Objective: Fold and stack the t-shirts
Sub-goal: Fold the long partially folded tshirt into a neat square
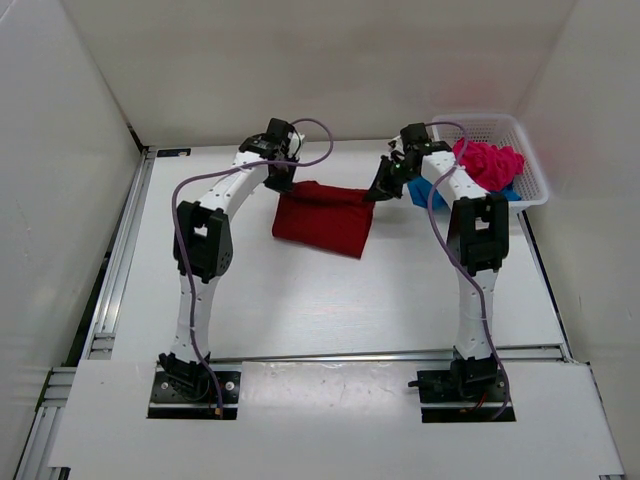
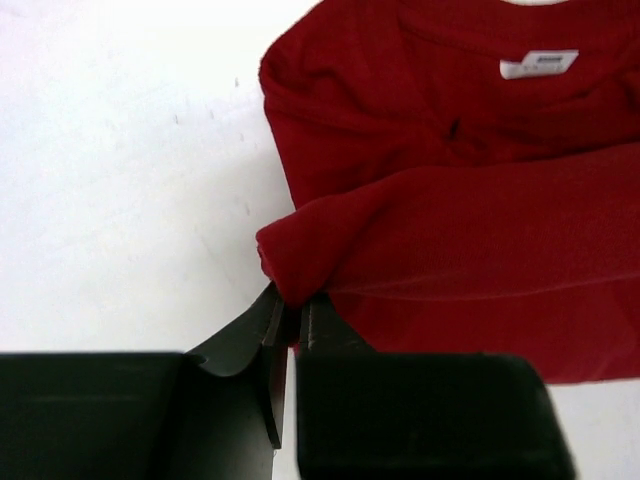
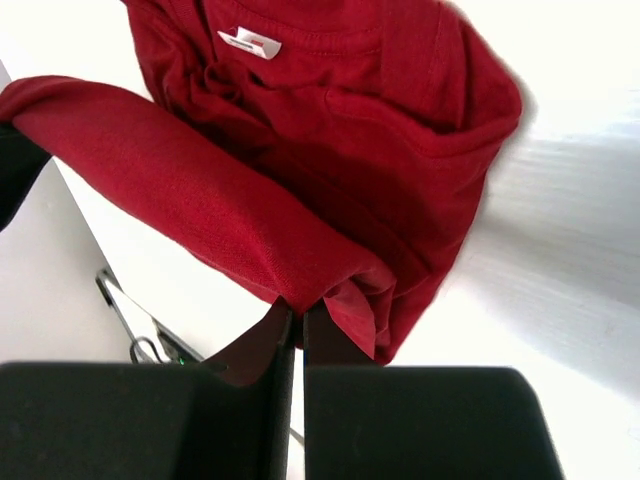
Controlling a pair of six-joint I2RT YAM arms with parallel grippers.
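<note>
The dark red t-shirt (image 1: 325, 218) hangs in a fold between my two grippers at the back middle of the table, its lower part resting on the surface. My left gripper (image 1: 283, 183) is shut on its left top edge (image 2: 290, 270); my right gripper (image 1: 378, 190) is shut on its right top edge (image 3: 320, 280). The wrist views show the collar with its white label (image 2: 538, 64) (image 3: 250, 43) lying below the lifted edge. A bright pink t-shirt (image 1: 488, 162) lies crumpled in the basket, with a blue t-shirt (image 1: 425, 192) partly showing under it behind my right arm.
A white mesh basket (image 1: 520, 140) stands at the back right corner against the wall. White walls close the table at back and sides. A metal rail (image 1: 120, 260) runs along the left edge.
</note>
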